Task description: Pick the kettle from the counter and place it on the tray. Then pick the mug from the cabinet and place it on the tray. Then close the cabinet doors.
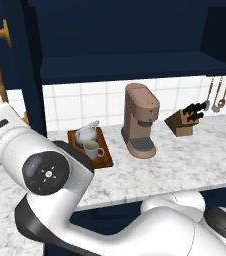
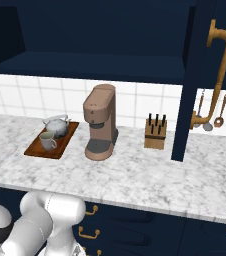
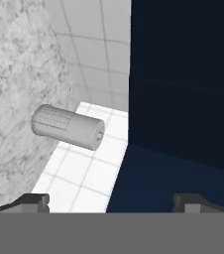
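Marble bench (image 1: pixel 185 155) at my left view's centre carries the tray (image 1: pixel 105 152) with kettle (image 1: pixel 86 133) and mug (image 1: pixel 91 149) aboard, my right view's upper right shows a cabinet door (image 2: pixel 205 75) open, unclosed, and my hand view's end effector (image 3: pixel 111 202) gapes wide, empty.

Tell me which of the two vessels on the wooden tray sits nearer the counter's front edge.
The small pale grey-green mug with the greenish inside. It stands at the front end of the reddish-brown tray, while the rounded silvery kettle sits behind it, closer to the tiled wall.
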You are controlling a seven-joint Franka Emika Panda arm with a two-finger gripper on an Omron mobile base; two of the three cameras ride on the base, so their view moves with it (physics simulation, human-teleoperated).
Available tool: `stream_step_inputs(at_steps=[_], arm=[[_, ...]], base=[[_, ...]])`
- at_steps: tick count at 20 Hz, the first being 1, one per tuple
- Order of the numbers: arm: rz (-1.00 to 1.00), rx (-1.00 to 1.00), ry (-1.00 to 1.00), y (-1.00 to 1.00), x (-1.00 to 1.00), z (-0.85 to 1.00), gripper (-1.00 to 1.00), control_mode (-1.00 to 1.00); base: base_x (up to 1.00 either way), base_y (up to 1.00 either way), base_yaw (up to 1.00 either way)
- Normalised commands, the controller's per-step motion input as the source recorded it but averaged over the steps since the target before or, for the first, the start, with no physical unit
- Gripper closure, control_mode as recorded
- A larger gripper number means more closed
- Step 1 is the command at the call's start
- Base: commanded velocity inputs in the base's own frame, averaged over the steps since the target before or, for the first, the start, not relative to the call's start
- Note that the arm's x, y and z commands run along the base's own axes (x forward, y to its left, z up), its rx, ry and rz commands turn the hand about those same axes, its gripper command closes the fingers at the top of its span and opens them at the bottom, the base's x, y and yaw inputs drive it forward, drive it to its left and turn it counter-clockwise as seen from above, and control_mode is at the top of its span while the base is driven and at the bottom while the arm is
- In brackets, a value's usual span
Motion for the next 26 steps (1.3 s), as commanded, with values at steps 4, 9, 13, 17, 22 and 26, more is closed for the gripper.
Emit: stream_step_inputs(at_steps=[4, 9, 13, 17, 22, 26], arm=[[-0.22, 0.0, 0.0, -0.11, 0.06, 0.0, -1.0, -1.0], [-0.36, 0.0, 0.0, -0.49, 0.02, 0.0, -1.0, -1.0], [-0.39, 0.0, 0.05, -0.68, 0.12, 0.0, -1.0, -1.0], [-0.33, 0.01, 0.0, -0.7, 0.26, 0.0, -1.0, -1.0], [-0.29, 0.03, 0.0, -0.7, 0.41, 0.0, -1.0, -1.0], [-0.25, 0.03, 0.0, -0.73, 0.45, -0.02, -1.0, -1.0]], base=[[0.0, 0.0, 0.0], [0.0, 0.0, 0.0], [0.0, 0.0, 0.0], [0.0, 0.0, 0.0], [0.0, 0.0, 0.0], [0.0, 0.0, 0.0]])
